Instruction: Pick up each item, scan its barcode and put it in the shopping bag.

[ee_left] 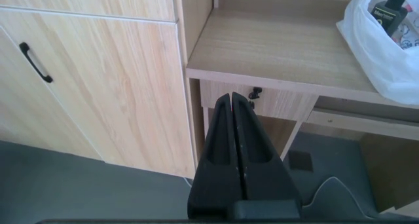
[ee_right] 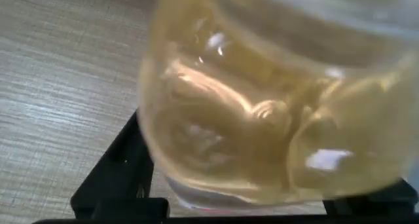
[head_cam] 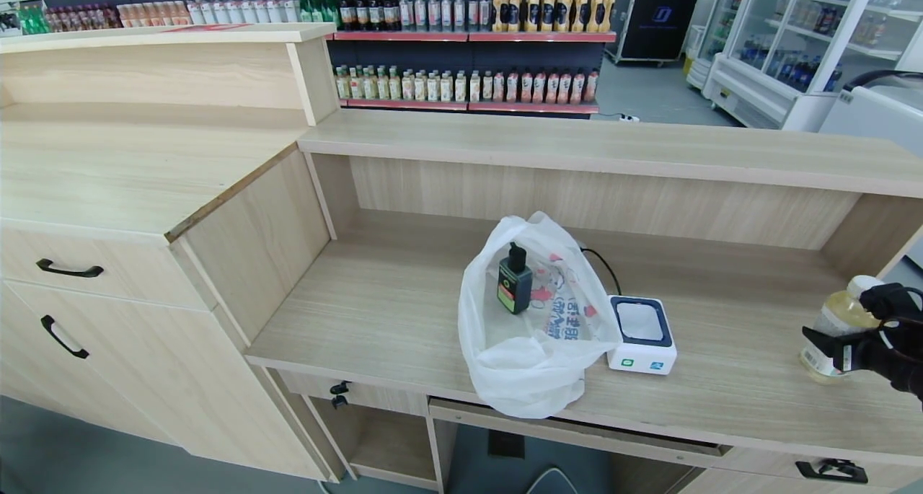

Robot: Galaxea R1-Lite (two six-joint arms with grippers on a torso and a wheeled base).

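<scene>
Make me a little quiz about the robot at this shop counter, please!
1. True or false: the white scanner sits on the robot's left side of the shopping bag.
2. Pick one: what is the right gripper holding? A) a yellow drink bottle B) a red apple C) a box of tissues
3. Fill the gap: the dark bottle with the black cap is already inside the ____.

Key: 1 false, the scanner is on the bag's right side. 2 A. 3 shopping bag.
</scene>
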